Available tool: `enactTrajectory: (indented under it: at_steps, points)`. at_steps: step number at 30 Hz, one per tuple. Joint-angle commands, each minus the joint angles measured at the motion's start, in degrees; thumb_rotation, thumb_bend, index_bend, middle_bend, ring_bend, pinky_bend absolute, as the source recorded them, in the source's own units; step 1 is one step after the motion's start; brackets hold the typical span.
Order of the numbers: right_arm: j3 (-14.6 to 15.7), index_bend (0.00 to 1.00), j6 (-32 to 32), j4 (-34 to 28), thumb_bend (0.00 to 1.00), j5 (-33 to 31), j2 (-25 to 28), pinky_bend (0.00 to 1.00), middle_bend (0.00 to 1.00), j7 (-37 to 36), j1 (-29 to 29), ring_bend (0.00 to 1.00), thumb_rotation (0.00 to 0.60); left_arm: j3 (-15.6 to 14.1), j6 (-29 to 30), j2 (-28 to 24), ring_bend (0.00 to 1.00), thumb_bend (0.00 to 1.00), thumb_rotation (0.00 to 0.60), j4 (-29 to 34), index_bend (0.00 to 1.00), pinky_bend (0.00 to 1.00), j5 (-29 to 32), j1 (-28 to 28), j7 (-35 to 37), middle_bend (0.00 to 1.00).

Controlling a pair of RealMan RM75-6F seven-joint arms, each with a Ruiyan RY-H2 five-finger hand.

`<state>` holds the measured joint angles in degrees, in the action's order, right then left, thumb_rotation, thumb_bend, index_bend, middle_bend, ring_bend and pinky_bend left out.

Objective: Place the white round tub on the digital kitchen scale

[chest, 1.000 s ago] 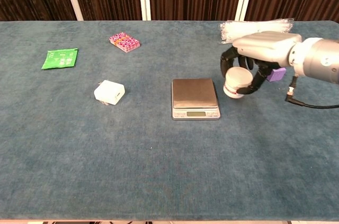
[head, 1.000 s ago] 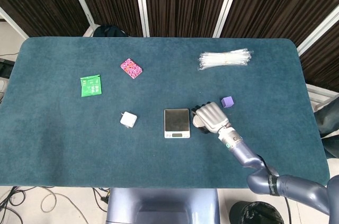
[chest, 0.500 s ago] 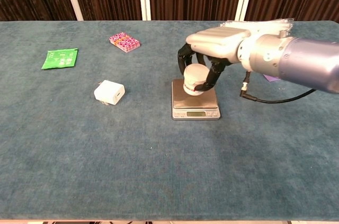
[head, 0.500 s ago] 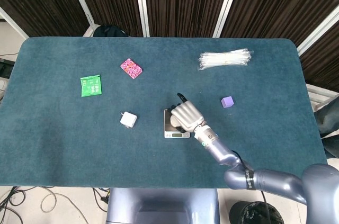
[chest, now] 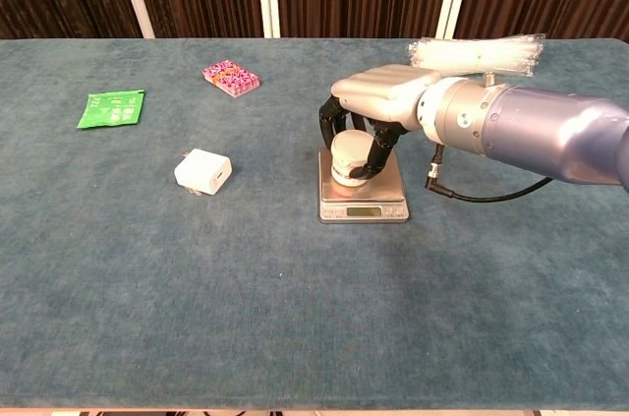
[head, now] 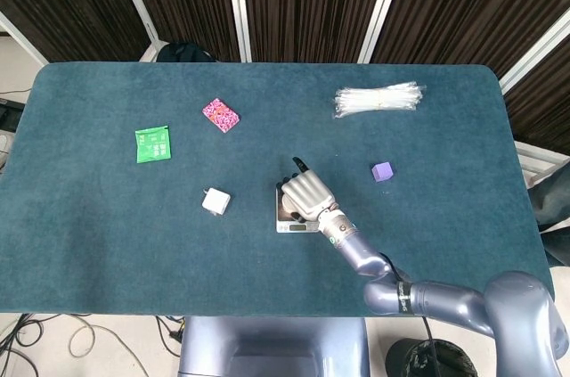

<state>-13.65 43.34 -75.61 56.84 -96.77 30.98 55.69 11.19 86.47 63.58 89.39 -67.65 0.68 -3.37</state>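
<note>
Chest view: the right hand [chest: 378,101] grips the white round tub [chest: 350,157] from above, tub over the digital kitchen scale [chest: 362,185] platform. No writing readable; the scale's display is too small to read.

Light even, soft, coming from overhead. Both views bright enough, no harsh glare. Table [chest: 147,288] felt matte, swallows reflections. Faint sheen on right hand [chest: 378,91] casing and forearm shell. Small soft shadow under hand, falling across scale [chest: 362,198] platform. Curtains [head: 312,3] behind stay dark, near black. Focus crisp in both views. Head view bows table edges slightly, wide-angle look.
</note>
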Motion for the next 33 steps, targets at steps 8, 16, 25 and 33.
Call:
enactTrajectory:
  at_steps: [8, 16, 25, 33]
  points:
    - [0.52, 0.0, -2.52, -5.41, 0.29, -8.85, 4.55, 0.0, 0.0, 2.33, 2.0, 0.0, 0.6, -0.07, 0.02, 0.08, 0.0, 0.74, 0.6, 0.05, 0.05, 0.0, 0.05, 0.05, -0.53, 0.0]
    - [-0.58, 0.0, 7.95, -19.25, 0.29, -6.37, 15.55, 0.0, 0.0, 1.08, -3.05, 0.0, 0.6, -0.46, 0.17, 0.42, 0.0, 0.74, 0.6, -0.54, 0.05, 0.0, -0.21, 0.08, -1.62, 0.0]
    - [8.89, 0.0, 25.46, -36.13, 0.29, 10.04, 33.79, 0.0, 0.0, -5.73, -20.6, 0.0, 0.6, -0.38, 1.5, 0.38, 0.0, 0.74, 0.6, 0.82, 0.05, 0.0, -0.59, -0.34, -1.93, 0.0]
    - [17.57, 0.0, 48.69, -27.96, 0.29, 27.83, 32.2, 0.0, 0.0, -13.47, -38.35, 0.01, 0.6, -0.29, 1.53, 0.43, 0.0, 0.74, 0.6, 1.27, 0.05, 0.0, -0.4, -0.36, -2.03, 0.0]
